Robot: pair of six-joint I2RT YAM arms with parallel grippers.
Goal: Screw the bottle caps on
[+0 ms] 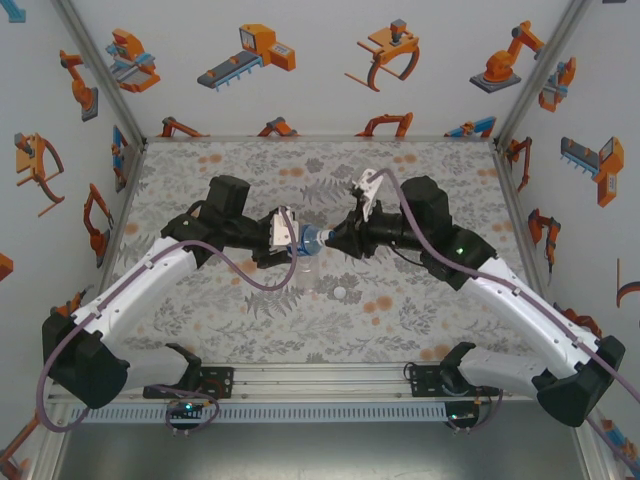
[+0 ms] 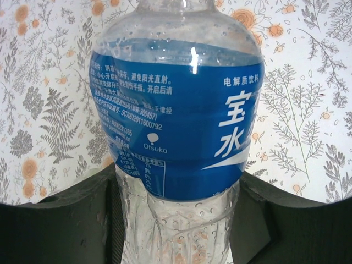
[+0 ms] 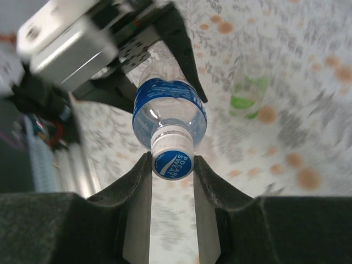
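Bottle caps come first: a blue cap (image 3: 172,164) printed with a brand name sits on the neck of the blue-label bottle (image 2: 176,121), and the right claw (image 3: 172,160) has its two pads pressed against the cap's sides. The left claw (image 2: 176,184) is clamped about half open around the bottle's lower body. The bottle lies on its side, lifted off the surface over the middle of the tabletop (image 1: 420,320), neck pointing toward the right edge.

How far the cap is threaded cannot be told. If the right claw's turning axis sits off the line of the neck, the cap is likely to cross-thread or ride up crooked. The bottle wall looks thin and soft, so it may spin or buckle inside the left claw, and the twist would be wasted. The pads grip only a narrow band of the cap and could slip off it.

Droplets cling inside the blue-label bottle, but no liquid level shows, so it looks empty. A green bottle (image 3: 248,91) stands upright on the tabletop beyond it; I cannot tell its contents or whether it is capped. From above, a pale bottle (image 1: 306,270) stands just beneath the claws, and a small white cap (image 1: 338,293) lies loose near it toward the near edge, where a dropped bottle could knock it away.
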